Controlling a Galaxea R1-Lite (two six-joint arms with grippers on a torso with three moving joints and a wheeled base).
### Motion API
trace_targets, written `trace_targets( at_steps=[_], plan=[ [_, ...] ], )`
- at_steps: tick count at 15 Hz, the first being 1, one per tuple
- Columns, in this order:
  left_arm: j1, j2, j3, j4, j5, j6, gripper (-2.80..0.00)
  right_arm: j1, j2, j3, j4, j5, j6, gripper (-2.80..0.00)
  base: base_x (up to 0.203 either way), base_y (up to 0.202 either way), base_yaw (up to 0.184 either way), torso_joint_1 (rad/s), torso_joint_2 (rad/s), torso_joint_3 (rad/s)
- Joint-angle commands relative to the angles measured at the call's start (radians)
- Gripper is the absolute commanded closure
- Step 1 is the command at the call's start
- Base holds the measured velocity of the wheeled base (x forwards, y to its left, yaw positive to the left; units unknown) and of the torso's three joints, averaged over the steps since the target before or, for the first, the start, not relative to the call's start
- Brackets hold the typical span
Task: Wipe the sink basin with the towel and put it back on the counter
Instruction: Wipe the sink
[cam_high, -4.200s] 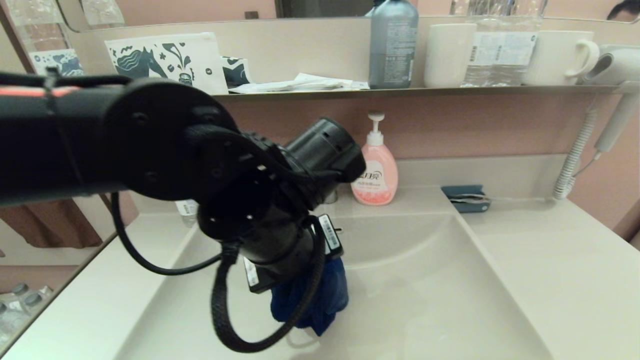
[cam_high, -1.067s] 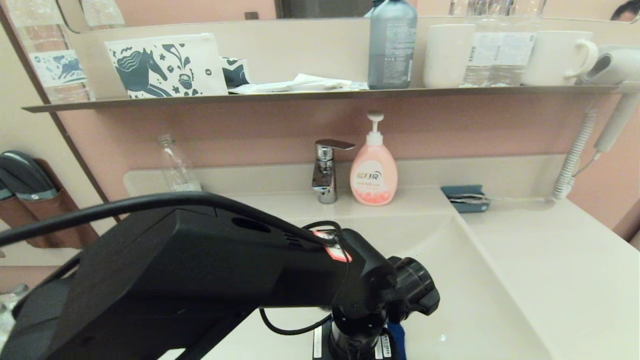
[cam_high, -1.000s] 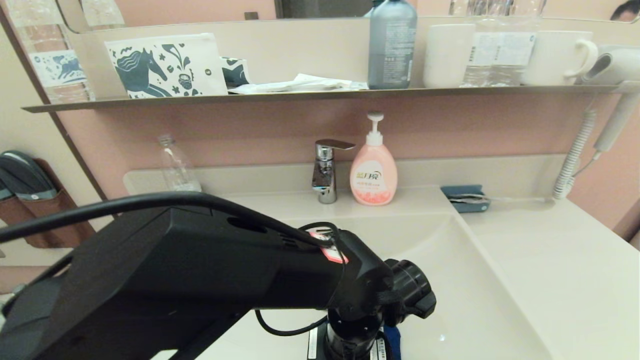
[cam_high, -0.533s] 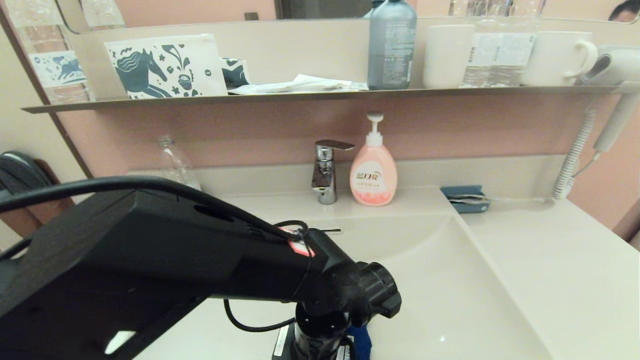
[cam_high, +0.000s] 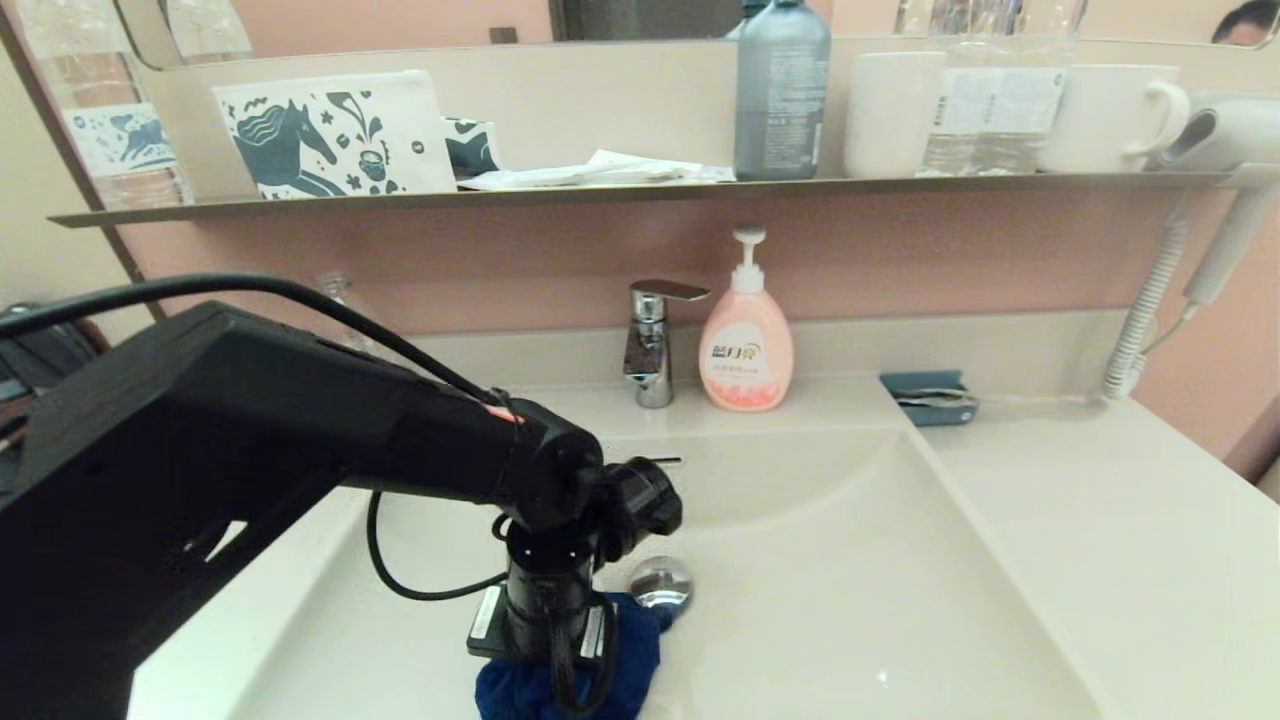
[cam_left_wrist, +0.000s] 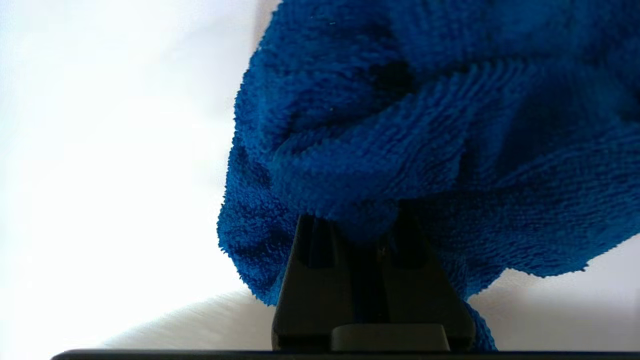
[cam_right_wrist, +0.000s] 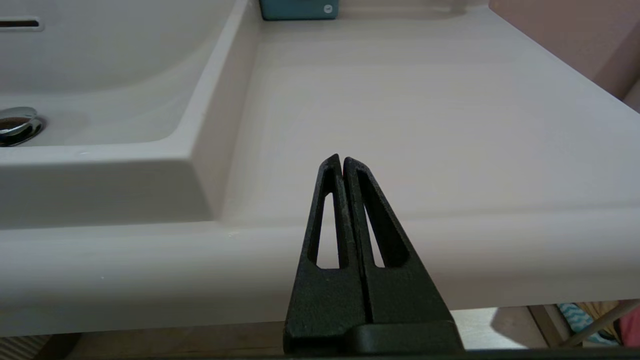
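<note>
The left arm (cam_high: 300, 450) reaches across the near left half of the sink basin (cam_high: 850, 570), and its left gripper (cam_left_wrist: 372, 240), clamped on the blue towel (cam_high: 560, 680), fills the floor just in front of the drain plug (cam_high: 660, 580). The right half of the basin lies open. The counter (cam_high: 1120, 540) to the right is bare up to a small blue tray (cam_high: 930, 397) at its back. Behind the basin, the faucet (cam_high: 652, 340) and pink soap bottle (cam_high: 747, 330) stand side by side under the low shelf (cam_high: 640, 187). The right gripper (cam_right_wrist: 342, 165), fingers together, hangs off the counter's front edge.

Fuzzy terry towel (cam_left_wrist: 430, 130), glossy basin (cam_high: 850, 560)
</note>
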Motion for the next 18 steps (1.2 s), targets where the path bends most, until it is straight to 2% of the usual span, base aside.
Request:
trace_targets(
  at_steps=[1,4,6,7,9,11,13,15,18],
  plan=[
    [0.077,-0.001,0.019,-0.003,0.034,0.044,0.00,0.000,0.001,0.000,0.000,0.000,0.000,0.00,0.000,0.000,0.000,0.000,0.00,0.000],
    [0.135,-0.012,0.024,-0.021,0.077,0.120,0.00,0.000,0.001,0.000,0.000,0.000,0.000,0.00,0.000,0.000,0.000,0.000,0.00,0.000],
    [0.158,-0.038,0.033,-0.054,0.133,0.188,0.00,0.000,0.001,0.000,0.001,0.000,0.000,0.00,0.000,0.000,0.000,0.000,0.00,0.000],
    [0.166,-0.040,0.035,-0.059,0.158,0.200,0.00,0.000,0.001,0.000,0.000,0.000,0.000,0.00,0.000,0.000,0.000,0.000,0.00,0.000],
    [0.169,-0.037,0.036,-0.084,0.188,0.202,0.00,0.000,0.001,0.000,0.000,0.000,0.000,0.00,0.000,0.000,0.000,0.000,0.00,0.000],
    [0.173,-0.041,0.043,-0.179,0.187,0.199,0.00,0.000,0.001,0.000,0.000,0.000,-0.001,0.00,0.000,0.000,0.000,0.000,0.00,0.000],
    [0.176,-0.044,0.078,-0.336,0.182,0.190,0.00,0.000,0.001,0.000,0.000,0.000,0.000,0.00,0.000,0.000,0.000,0.000,0.00,0.000],
    [0.171,-0.043,0.100,-0.499,0.181,0.157,0.00,0.000,0.001,0.000,0.000,0.000,0.000,0.00,0.000,0.000,0.000,0.000,0.00,0.000],
    [0.125,-0.044,0.070,-0.539,0.179,0.079,0.00,0.000,0.001,0.000,0.000,0.000,0.000,0.00,0.000,0.000,0.000,0.000,0.00,0.000]
  ],
)
